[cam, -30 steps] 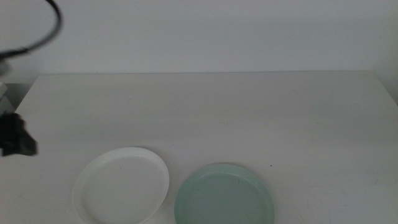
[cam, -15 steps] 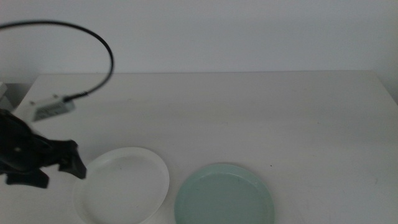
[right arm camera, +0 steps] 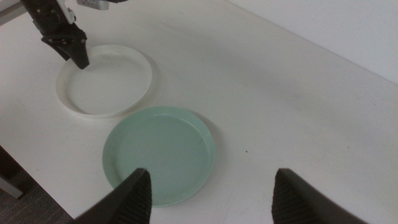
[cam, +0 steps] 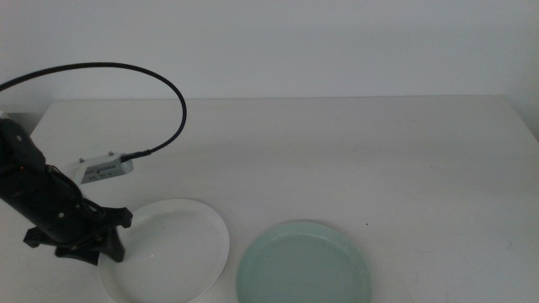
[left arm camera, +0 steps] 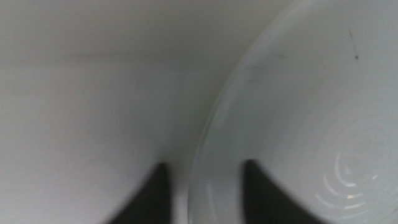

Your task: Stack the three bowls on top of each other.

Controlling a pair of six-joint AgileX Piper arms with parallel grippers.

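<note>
- The left tool is low at the rim of the white bowl; its jaws are apart, one on each side of the rim.
- The green bowl lies on the desk just beside the white bowl, on the side away from the left tool.
- The right tool hangs high off to the side of the green bowl with its jaws wide apart, holding nothing.

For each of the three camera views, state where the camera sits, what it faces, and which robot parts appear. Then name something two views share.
Middle view: above the table, facing forward and down; left arm and left tool at the white bowl.
Left wrist view: close over the white bowl's rim, jaws straddling it.
Right wrist view: raised, looking across the table; right tool open.
Shared: mint green bowl, in middle and right wrist views.
</note>
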